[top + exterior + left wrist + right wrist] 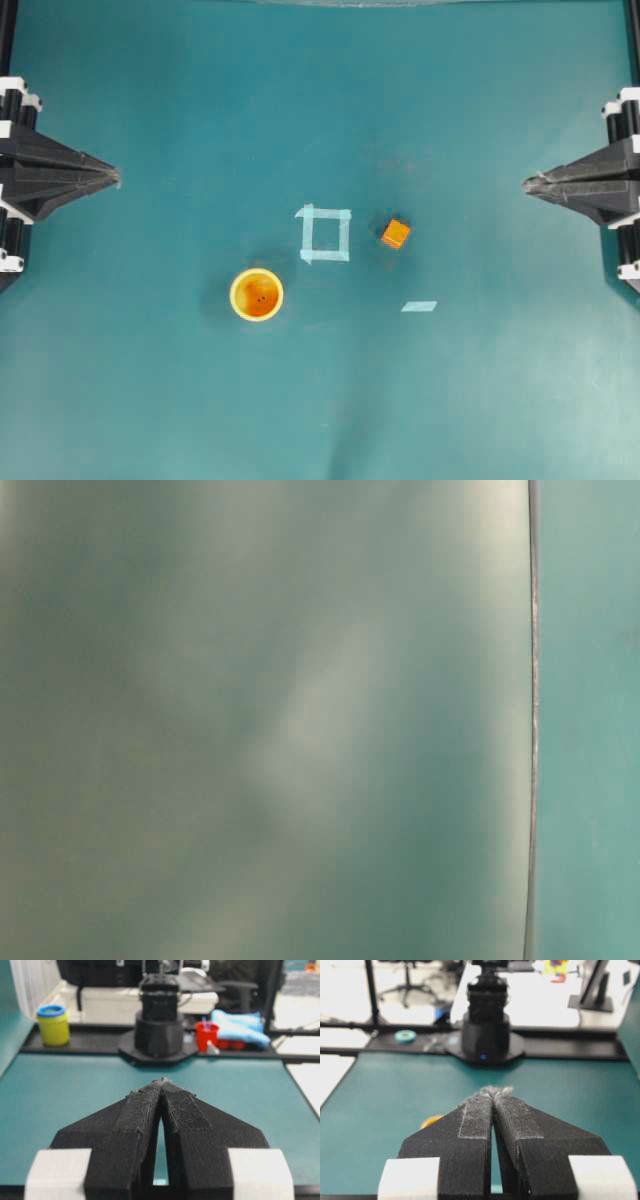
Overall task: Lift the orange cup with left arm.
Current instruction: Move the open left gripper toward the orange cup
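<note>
Overhead view: teal table [150,400] carried the orange cup [257,294], upright, mouth up, orange inside with a lighter yellow rim. Cup stood left of centre and toward the lower half of the view, just below and left of a square outline of pale tape [325,234]. A small orange cube [396,234] sat just right of that square, apart from it. A short strip of pale tape [419,306] lay below and right of the cube. Cup touched neither tape nor cube.

Left gripper [112,178] sat at the left edge, fingers pointing toward the table centre, well apart from the cup. Jaws were closed: tips met in a single point, nothing between them. Left wrist view confirmed this; the two padded fingers [142,1110] converged to touch at the tips, with only a thin slit lower down.

Right gripper [528,184] mirrored it at the right edge, tips likewise together and holding nothing. Right wrist view showed its pads [477,1115] pressed against each other; a sliver of the cup [431,1121] showed beside the left finger, far out on the table.

Each wrist view showed the opposite arm's base [159,1030] across the table. Table-level view was a blurred teal-grey surface; nothing could be made out
</note>
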